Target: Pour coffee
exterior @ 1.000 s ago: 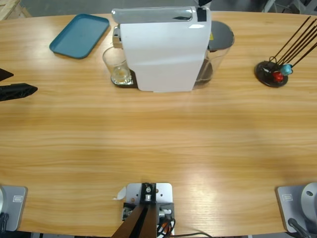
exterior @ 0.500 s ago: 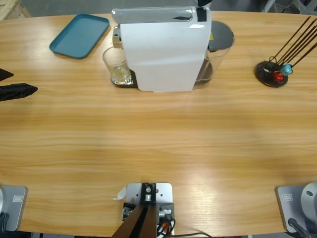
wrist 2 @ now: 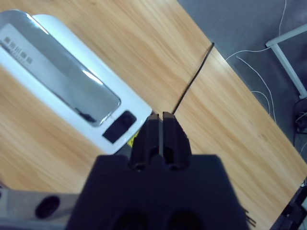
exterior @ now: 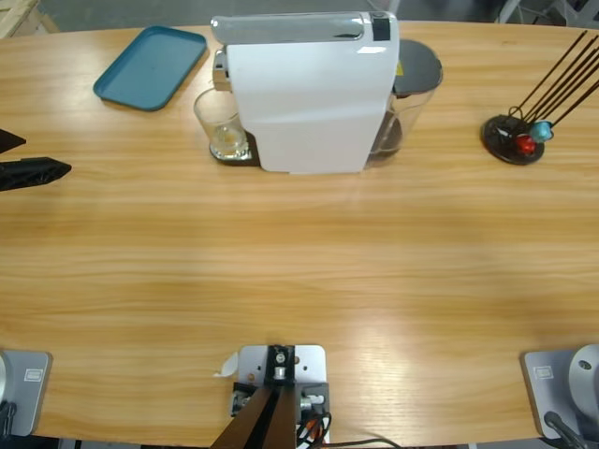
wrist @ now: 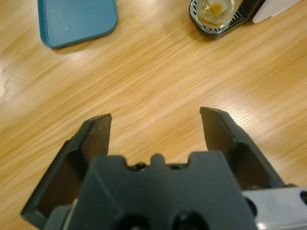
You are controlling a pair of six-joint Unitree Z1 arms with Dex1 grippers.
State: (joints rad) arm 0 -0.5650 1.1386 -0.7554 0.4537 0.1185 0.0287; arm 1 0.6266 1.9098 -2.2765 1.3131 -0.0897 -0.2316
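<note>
One long wooden tabletop (exterior: 299, 262) with a pale, streaky grain fills the high view; a strip of grey floor shows beyond its far edge. In the right wrist view that grey floor (wrist 2: 249, 28) carries thin white cables and a white frame leg.

Near the far edge stands one white coffee machine (exterior: 309, 94). One clear glass (exterior: 220, 126) sits on the machine's drip grate at its left side, and a thin layer of amber coffee (wrist: 216, 7) lies in the glass bottom. One blue tray (exterior: 150, 65) lies flat toward the far left corner, well apart from the glass. Toward the far right edge stands one dark round stand (exterior: 513, 140) with thin dark rods rising from it and two small capsules, one red and one blue, on its base.

The left gripper (wrist: 156, 120) hangs over bare wood at the left edge, its jaws spread wide and grasping nothing. The right gripper (wrist 2: 161, 122) looks down past the machine's top, its jaws pressed together with nothing between them.
</note>
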